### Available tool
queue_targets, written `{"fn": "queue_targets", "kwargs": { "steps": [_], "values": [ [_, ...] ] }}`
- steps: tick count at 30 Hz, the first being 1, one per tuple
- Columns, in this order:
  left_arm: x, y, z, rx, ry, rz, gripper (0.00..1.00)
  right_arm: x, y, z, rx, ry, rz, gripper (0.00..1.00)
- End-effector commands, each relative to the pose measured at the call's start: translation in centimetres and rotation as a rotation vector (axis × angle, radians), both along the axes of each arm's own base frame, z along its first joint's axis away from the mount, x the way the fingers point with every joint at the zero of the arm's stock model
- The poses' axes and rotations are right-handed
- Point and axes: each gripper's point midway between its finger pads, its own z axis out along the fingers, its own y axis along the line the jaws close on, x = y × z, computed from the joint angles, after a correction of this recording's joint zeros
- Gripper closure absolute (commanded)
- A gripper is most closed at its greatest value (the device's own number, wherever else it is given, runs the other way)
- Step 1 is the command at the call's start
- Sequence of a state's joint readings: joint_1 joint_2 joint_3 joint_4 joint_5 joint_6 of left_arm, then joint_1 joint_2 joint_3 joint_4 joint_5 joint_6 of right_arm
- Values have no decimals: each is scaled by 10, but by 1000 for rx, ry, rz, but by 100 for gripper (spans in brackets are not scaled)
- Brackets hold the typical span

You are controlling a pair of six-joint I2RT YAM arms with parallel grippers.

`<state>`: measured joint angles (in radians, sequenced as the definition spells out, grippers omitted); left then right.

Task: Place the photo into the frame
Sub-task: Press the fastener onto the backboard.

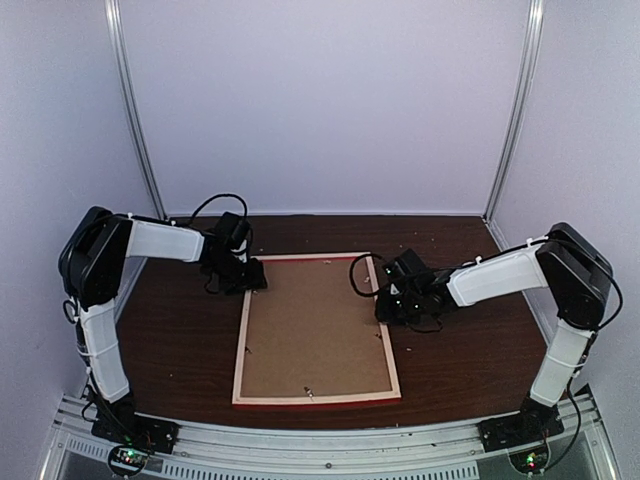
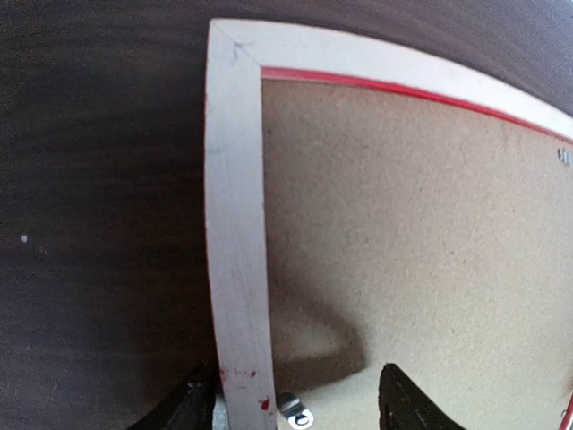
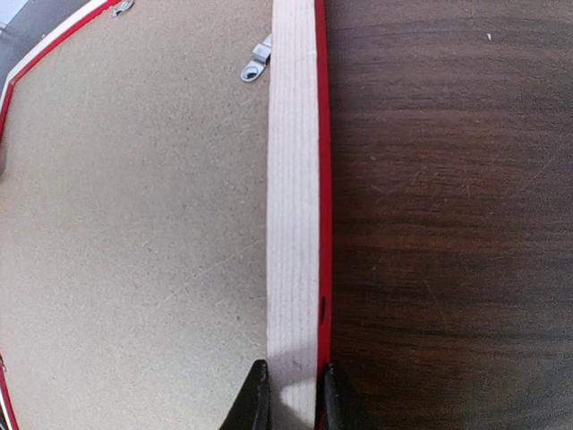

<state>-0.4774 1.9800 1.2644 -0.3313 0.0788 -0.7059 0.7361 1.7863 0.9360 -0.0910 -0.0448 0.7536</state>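
Wrist views: right hand (image 3: 294,394) tight on pale grainy frame (image 3: 294,179) rail; left hand (image 2: 300,399) wide above speckled backing board (image 2: 403,224).

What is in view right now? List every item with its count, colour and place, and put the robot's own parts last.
frame: one, pale bare wood on the upturned back with red edges, lying flat at the middle of the table
backing board: one, plain brown, inside the frame
metal tabs: several, silvery, along the board's edges next to the rails; exact count cannot be told
table: one, dark brown wood grain, under everything
walls: pale, behind and at both sides
left gripper: one, black, open, astride the frame's left rail near its far corner
right gripper: one, black, shut on the frame's right rail
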Motion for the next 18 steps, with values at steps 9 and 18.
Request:
{"fn": "queue_targets", "kwargs": {
  "steps": [9, 18],
  "values": [
    [-41, 34, 6, 161, 95, -92, 28, -7, 15, -7, 43, 60, 56, 100],
    [-43, 48, 9, 229, 81, -91, 39, -7, 15, -9, 33, 68, 55, 100]
  ]
}}
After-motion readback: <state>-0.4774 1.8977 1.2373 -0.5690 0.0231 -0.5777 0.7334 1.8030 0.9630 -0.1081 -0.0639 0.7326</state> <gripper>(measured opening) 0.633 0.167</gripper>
